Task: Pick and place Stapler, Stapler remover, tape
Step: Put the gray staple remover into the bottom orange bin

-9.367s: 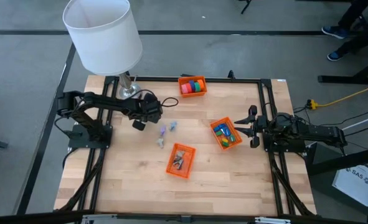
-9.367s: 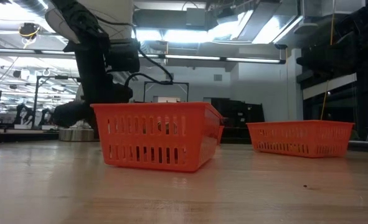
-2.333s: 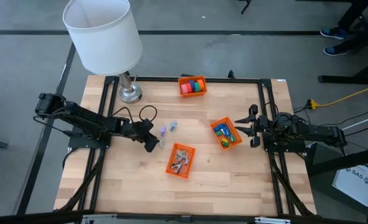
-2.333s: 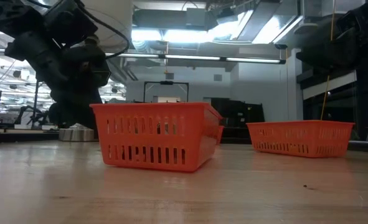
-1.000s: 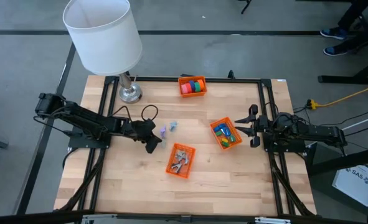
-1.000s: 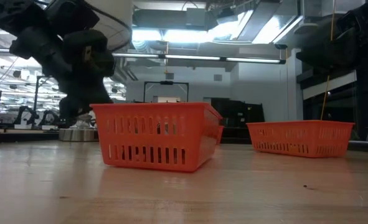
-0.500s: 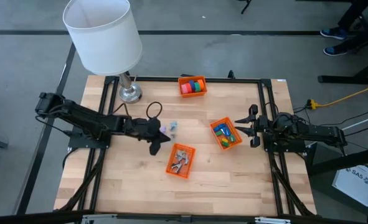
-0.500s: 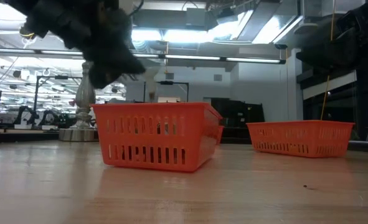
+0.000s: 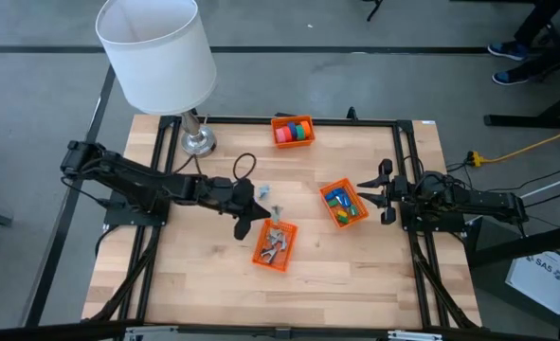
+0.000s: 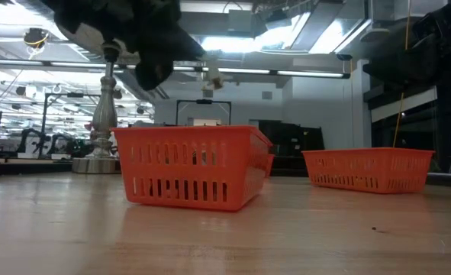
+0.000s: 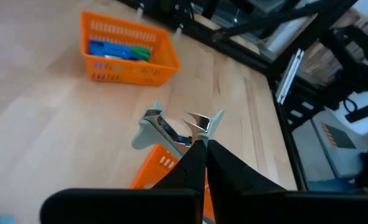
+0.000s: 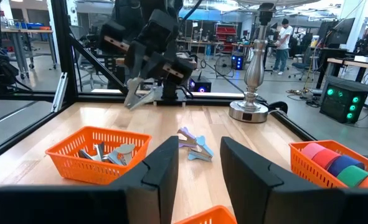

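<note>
Above the near orange basket (image 9: 276, 244), the left gripper (image 9: 261, 210) is pinching a grey staple remover (image 11: 176, 127), jaws closed on it. Two more removers (image 12: 194, 145) are lying on the table just beyond. By the right edge, the right gripper (image 9: 386, 194) is waiting half open, holding nothing, beside the basket of blocks (image 9: 343, 204)

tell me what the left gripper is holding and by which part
The left gripper is shut on a grey metal staple remover, pinched at its rear end, claws pointing away. The right gripper holds nothing.
</note>
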`<action>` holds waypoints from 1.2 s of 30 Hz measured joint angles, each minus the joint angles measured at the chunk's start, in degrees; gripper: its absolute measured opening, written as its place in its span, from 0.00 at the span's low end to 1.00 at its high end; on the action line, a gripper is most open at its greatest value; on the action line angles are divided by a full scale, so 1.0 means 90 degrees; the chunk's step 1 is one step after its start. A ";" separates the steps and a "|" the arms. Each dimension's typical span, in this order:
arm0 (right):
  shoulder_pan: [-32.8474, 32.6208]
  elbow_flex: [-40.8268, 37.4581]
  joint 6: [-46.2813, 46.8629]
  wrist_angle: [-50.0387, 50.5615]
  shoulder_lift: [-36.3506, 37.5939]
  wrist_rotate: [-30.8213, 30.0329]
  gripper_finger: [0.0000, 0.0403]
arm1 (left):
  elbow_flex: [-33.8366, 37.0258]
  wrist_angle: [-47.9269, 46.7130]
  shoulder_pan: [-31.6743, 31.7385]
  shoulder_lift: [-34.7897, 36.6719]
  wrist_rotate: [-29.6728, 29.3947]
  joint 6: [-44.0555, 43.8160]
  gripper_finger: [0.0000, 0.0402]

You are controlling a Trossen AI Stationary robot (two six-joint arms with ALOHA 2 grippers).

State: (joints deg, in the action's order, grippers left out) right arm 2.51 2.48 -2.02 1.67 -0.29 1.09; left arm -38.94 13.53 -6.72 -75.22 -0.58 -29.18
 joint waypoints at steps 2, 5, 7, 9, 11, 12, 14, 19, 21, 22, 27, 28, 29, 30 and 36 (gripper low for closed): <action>0.0001 0.0000 0.0000 0.0000 -0.0001 0.0002 0.31 | -0.0163 -0.0009 0.0000 -0.0246 0.0181 0.0014 0.01; 0.0001 0.0000 0.0000 0.0000 0.0001 0.0002 0.31 | -0.0415 -0.0007 0.0000 -0.0619 0.0423 0.0262 0.01; 0.0002 0.0000 0.0000 0.0000 0.0000 0.0001 0.31 | -0.0568 -0.0047 0.0000 -0.0853 0.0578 0.0369 0.01; 0.0000 0.0000 0.0000 -0.0002 -0.0001 0.0001 0.31 | -0.0668 -0.0053 0.0000 -0.1053 0.0701 0.0380 0.01; 0.0001 0.0000 0.0000 0.0000 -0.0001 0.0002 0.31 | -0.0716 -0.0057 0.0000 -0.1196 0.0807 0.0380 0.01; -0.0001 0.0000 0.0000 -0.0002 0.0001 0.0002 0.31 | -0.0716 -0.0048 0.0000 -0.1259 0.0873 0.0370 0.01; 0.0002 0.0000 0.0000 0.0000 0.0001 0.0002 0.31 | -0.0716 -0.0069 -0.0003 -0.1370 0.0956 0.0281 0.01; 0.0002 -0.0001 0.0000 -0.0002 0.0000 0.0001 0.31 | -0.0716 -0.0079 -0.0081 -0.1628 0.1000 0.0154 0.01; 0.0000 0.0000 0.0000 -0.0001 0.0002 -0.0001 0.31 | -0.0718 -0.0044 -0.0149 -0.1737 0.1022 0.0100 0.01; -0.0001 0.0000 0.0000 -0.0002 0.0000 0.0001 0.31 | -0.0719 -0.0082 -0.0188 -0.1775 0.1062 0.0073 0.01; -0.0001 0.0000 0.0000 -0.0002 0.0001 -0.0001 0.31 | -0.0719 -0.0117 -0.0328 -0.1917 0.1428 0.0040 0.01; 0.0000 0.0000 0.0000 -0.0002 0.0001 0.0000 0.31 | -0.0719 -0.0101 -0.0342 -0.1940 0.1416 0.0009 0.01; 0.0000 0.0000 0.0000 -0.0004 0.0001 0.0000 0.31 | -0.0719 -0.0138 -0.0350 -0.1950 0.1393 -0.0038 0.01; 0.0000 0.0000 0.0000 -0.0003 0.0000 0.0002 0.31 | -0.0719 -0.0192 -0.0348 -0.1953 0.1391 -0.0074 0.02; 0.0002 0.0000 0.0000 -0.0002 -0.0001 0.0002 0.31 | -0.0719 -0.0221 -0.0324 -0.1953 0.1370 0.0037 0.08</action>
State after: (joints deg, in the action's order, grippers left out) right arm 2.52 2.48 -2.02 1.65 -0.29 1.10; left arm -45.41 11.54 -9.64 -92.79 11.75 -28.84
